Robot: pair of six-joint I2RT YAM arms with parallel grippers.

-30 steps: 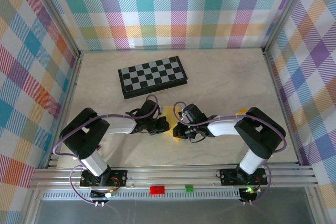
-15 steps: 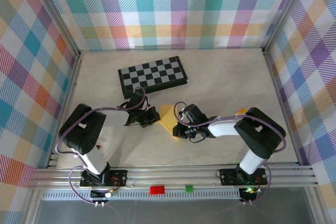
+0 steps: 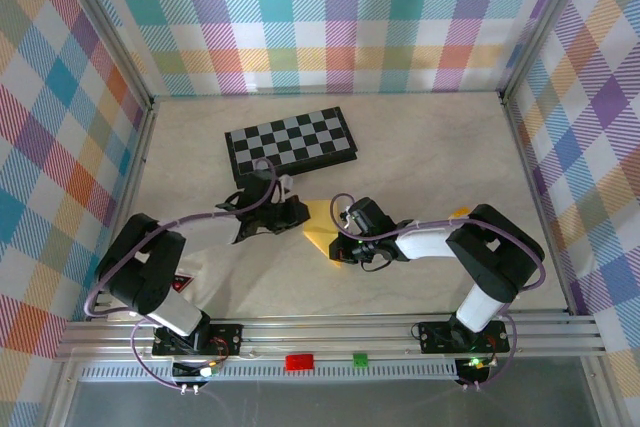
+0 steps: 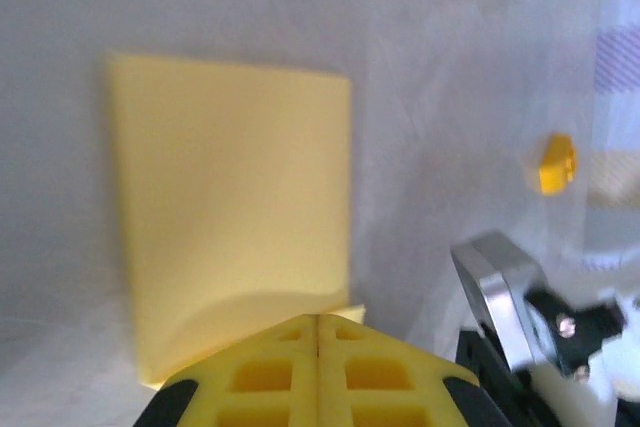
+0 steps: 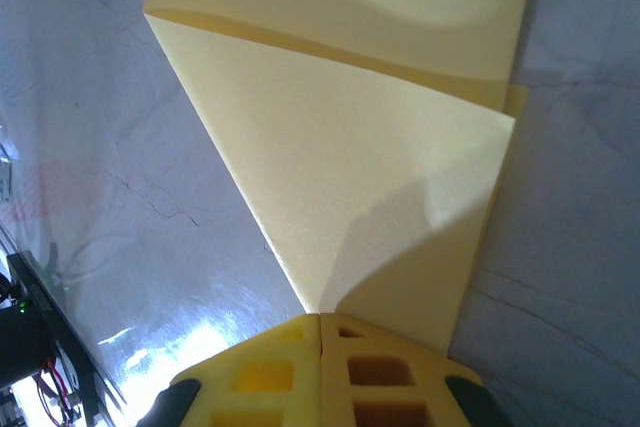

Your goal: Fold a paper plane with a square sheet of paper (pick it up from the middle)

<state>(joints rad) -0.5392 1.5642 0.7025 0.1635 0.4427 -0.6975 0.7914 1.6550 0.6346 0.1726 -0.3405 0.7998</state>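
L gripper (image 3: 299, 215) has backed off the square sheet of paper (image 3: 319, 230) since 1 s ago. Its fingers are pressed together, sheet just ahead of tips. R gripper (image 3: 336, 245) also closed, tips at sheet's edge, which is part-folded w/ diag. crease.

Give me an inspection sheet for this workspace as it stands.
Surface: pale marbled table; no spills seen.
Job's things: yellow sheet of paper on the table between the two grippers, one corner folded over into a triangle; not yet a plane.
Clutter: chessboard farther back, apart from the paper; small orange-yellow block on the table.
Grippers: left gripper, jaws shut, tips at one edge of the paper; right gripper, jaws shut, tips at the opposite edge.
Cables: purple cables loop along both arms.
Surroundings: plaid walls on three sides; aluminium frame rail at the near edge.
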